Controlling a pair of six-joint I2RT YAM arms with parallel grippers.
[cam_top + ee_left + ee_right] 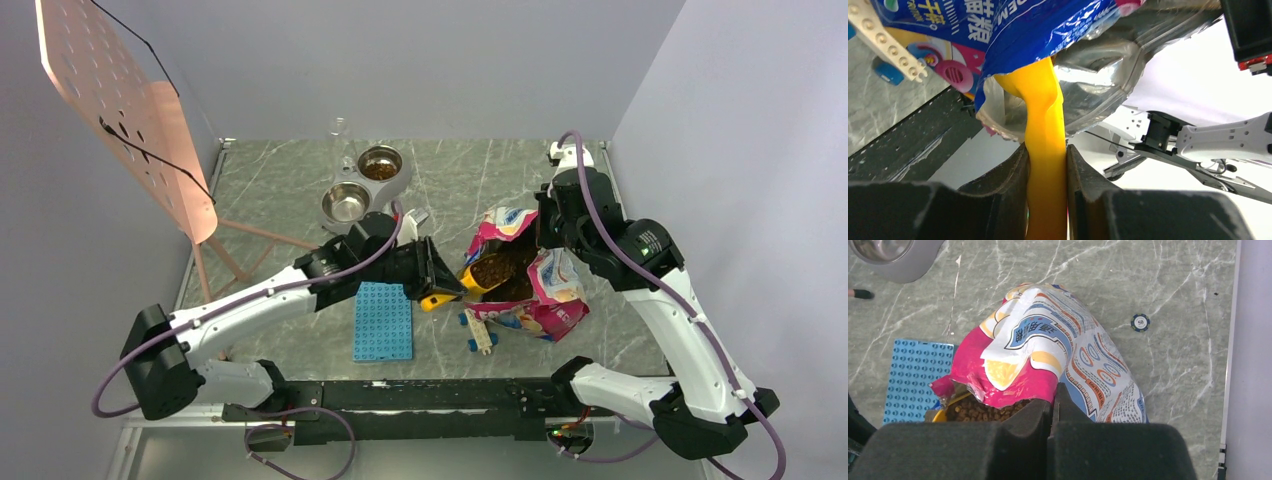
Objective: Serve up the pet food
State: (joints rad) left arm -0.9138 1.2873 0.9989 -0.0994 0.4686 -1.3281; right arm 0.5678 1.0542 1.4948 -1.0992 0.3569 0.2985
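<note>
The pet food bag (pixel 535 290) lies on the table with its torn mouth facing left, and brown kibble (pixel 980 411) shows inside. My left gripper (pixel 1047 165) is shut on the handle of the yellow scoop (pixel 1044 125). The scoop's bowl (pixel 488 271) sits in the bag's mouth, heaped with kibble. My right gripper (pixel 1053 399) is shut on the bag's upper pink edge and holds the mouth up. The steel double bowl (pixel 365 186) stands behind the left gripper (pixel 440 283). Its far cup (pixel 380 165) holds kibble and its near cup (pixel 345 204) looks bare.
A blue studded plate (pixel 383 320) lies in front of the left gripper. Small white and blue bricks (pixel 478 331) rest by the bag's near side. A poker chip (pixel 1140 322) lies beyond the bag. A pink perforated panel (pixel 130 110) on a stand fills the left side.
</note>
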